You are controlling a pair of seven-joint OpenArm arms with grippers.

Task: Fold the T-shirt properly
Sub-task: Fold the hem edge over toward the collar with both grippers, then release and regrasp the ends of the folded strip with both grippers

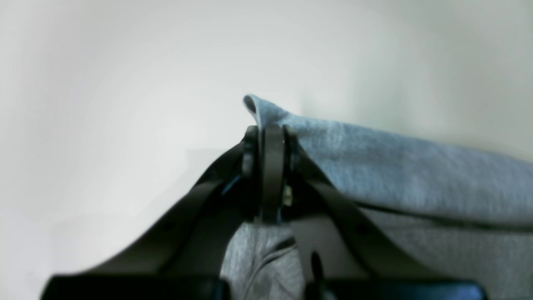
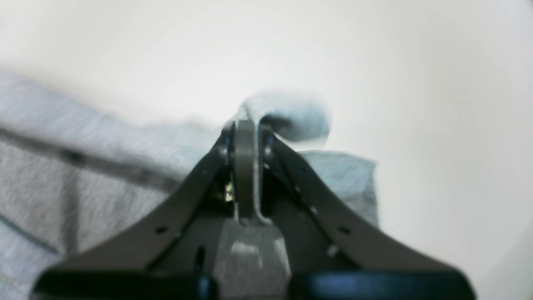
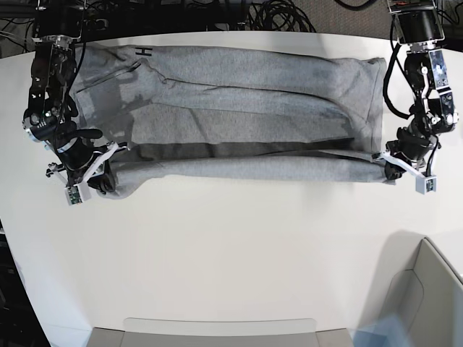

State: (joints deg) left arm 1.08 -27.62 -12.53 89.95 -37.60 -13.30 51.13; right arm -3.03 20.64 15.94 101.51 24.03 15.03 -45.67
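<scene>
The heather-grey T-shirt [image 3: 239,94] lies spread sideways across the far half of the white table [image 3: 239,246]. Its near edge is lifted into a long roll [image 3: 246,170]. Black lettering shows at the far left [image 3: 143,52]. My left gripper [image 3: 391,168], on the base view's right, is shut on the roll's right end; in its wrist view the cloth [image 1: 399,166] pokes out above the shut fingers [image 1: 272,137]. My right gripper [image 3: 101,177], on the base view's left, is shut on the roll's left end; the pinched cloth [image 2: 291,116] shows in its wrist view.
A grey bin [image 3: 416,289] stands at the near right corner. A grey tray edge [image 3: 217,329] runs along the near table edge. Cables [image 3: 275,13] lie beyond the far edge. Bare table top lies between the roll and the near edge.
</scene>
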